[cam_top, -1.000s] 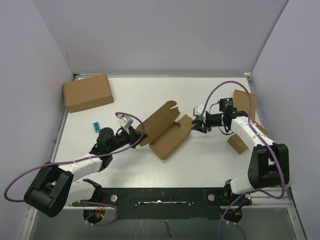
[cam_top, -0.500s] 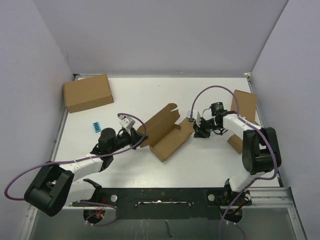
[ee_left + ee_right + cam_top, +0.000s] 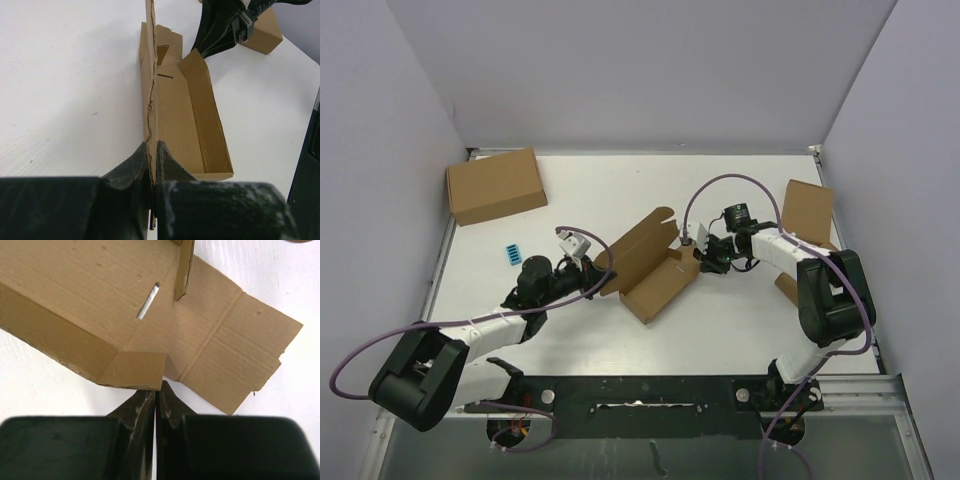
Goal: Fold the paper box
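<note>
The paper box lies half-folded mid-table, an open brown trough with one long panel standing up. My left gripper is shut on the near end of that upright panel; in the left wrist view the fingertips pinch its edge, with the open trough to the right. My right gripper is shut on a small flap at the box's right end. In the right wrist view its tips pinch the lower edge of this raised side flap, and the end flap lies flat beyond.
A larger closed carton sits back left. A small blue object lies left of the left arm. Two closed brown boxes stand at the right edge, one farther back and one nearer.
My right gripper has moved down and closed on the box's right end, where a small flap now stands raised. My left gripper still holds the upright panel, almost unmoved.
</note>
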`<state>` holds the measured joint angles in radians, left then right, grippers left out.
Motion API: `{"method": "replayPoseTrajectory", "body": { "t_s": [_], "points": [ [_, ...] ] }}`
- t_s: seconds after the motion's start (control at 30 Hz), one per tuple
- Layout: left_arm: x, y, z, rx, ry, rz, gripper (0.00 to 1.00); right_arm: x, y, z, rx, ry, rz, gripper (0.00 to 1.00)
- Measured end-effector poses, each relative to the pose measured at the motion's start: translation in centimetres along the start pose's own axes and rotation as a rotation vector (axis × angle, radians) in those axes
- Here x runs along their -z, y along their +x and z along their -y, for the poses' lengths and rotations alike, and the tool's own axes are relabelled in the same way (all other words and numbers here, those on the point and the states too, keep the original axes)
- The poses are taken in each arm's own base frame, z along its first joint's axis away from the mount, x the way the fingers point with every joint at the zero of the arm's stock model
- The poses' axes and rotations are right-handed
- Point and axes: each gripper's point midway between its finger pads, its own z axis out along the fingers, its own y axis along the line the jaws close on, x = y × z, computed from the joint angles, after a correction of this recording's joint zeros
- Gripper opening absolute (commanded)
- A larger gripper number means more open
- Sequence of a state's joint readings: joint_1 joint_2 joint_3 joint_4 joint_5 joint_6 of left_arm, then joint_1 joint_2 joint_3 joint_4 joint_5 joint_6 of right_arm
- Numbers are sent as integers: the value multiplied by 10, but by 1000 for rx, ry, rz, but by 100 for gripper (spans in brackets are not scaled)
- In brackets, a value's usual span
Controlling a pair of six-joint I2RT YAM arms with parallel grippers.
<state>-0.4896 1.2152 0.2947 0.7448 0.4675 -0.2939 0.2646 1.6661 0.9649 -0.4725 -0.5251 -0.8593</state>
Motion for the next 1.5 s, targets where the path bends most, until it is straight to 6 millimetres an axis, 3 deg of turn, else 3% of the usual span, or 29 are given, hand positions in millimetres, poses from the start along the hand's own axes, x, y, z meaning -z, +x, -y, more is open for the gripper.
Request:
{"method": "replayPoseTrajectory", "body": {
  "t_s": [0.23,0.57,0.83,1.2,1.4,1.5],
  "points": [
    [-1,7,-3,12,-6,-22,0,-2,-11,-1,43,3,18,0],
    [-5,2,-3,8,-3,-14,0,-1,-27,-14,159,-16,74,0],
    [-7,0,-4,10,-7,-18,0,1,-38,-38,262,-107,137,0],
    [-6,7,-10,19,-40,-45,0,3,-35,-79,358,-274,153,0],
    [-6,8,-10,17,-40,-48,0,5,-36,-78,344,-276,147,7],
    [-6,8,-9,10,-30,-51,0,8,-39,-67,303,-242,146,10]
  ]
}}
